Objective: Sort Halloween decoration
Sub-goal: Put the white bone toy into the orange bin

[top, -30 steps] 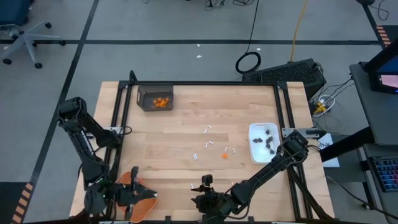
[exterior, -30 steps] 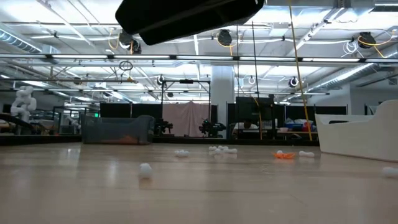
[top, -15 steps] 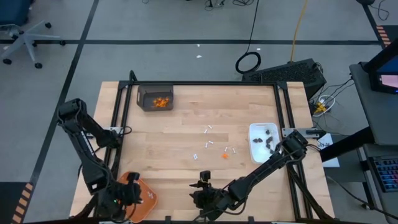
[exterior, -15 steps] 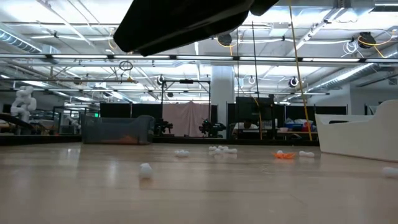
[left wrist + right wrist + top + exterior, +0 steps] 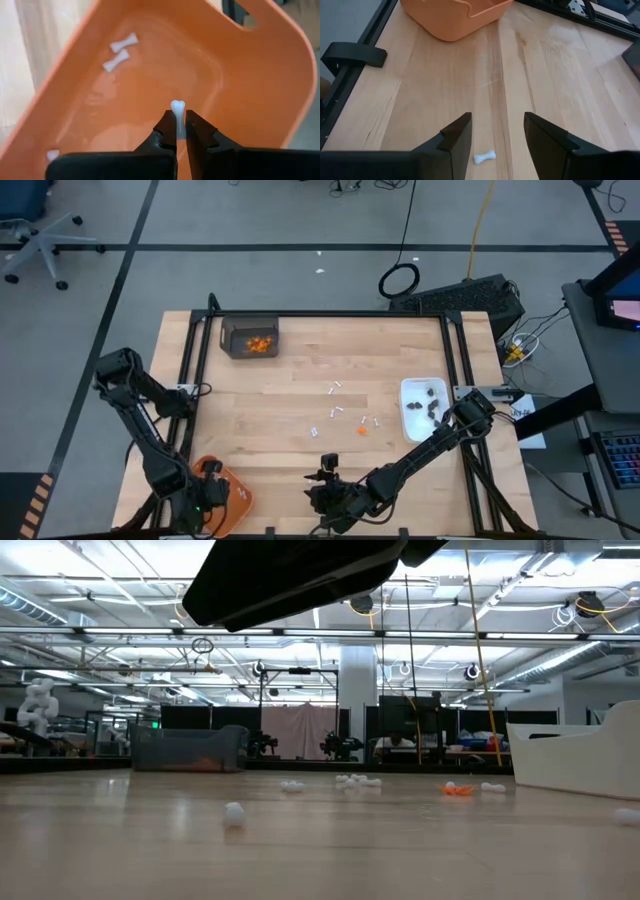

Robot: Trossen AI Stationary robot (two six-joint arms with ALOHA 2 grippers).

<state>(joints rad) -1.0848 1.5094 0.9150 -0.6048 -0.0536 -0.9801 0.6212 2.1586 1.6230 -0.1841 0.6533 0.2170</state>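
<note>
My left gripper (image 5: 207, 498) points steeply down into the orange tray (image 5: 232, 496) at the table's near left corner, shut on a small white stick (image 5: 177, 111). Other white sticks (image 5: 120, 44) lie on the tray's floor (image 5: 240, 95). My right gripper (image 5: 495, 125) hangs open near the middle of the front edge (image 5: 316, 498), above a white stick (image 5: 485, 157) lying on the table. More white sticks (image 5: 334, 412) and an orange bit (image 5: 361, 431) lie mid-table. My left gripper pinches the white stick between its two fingertips (image 5: 165, 131), which lie along it. The stick's knobbed free end (image 5: 177, 105) juts past the tips toward the tray's floor. Whether that end touches the floor I cannot tell.
A grey bin (image 5: 249, 337) with orange bits stands at the far left. A white dish (image 5: 424, 408) with dark bits stands at the right edge. In the low view an arm (image 5: 300, 575) hangs dark overhead, with the dish (image 5: 580, 755) at the right.
My left gripper has sunk toward the orange tray and tipped from lying nearly level to pointing steeply down into it, rolling as it went, still shut on the white stick.
</note>
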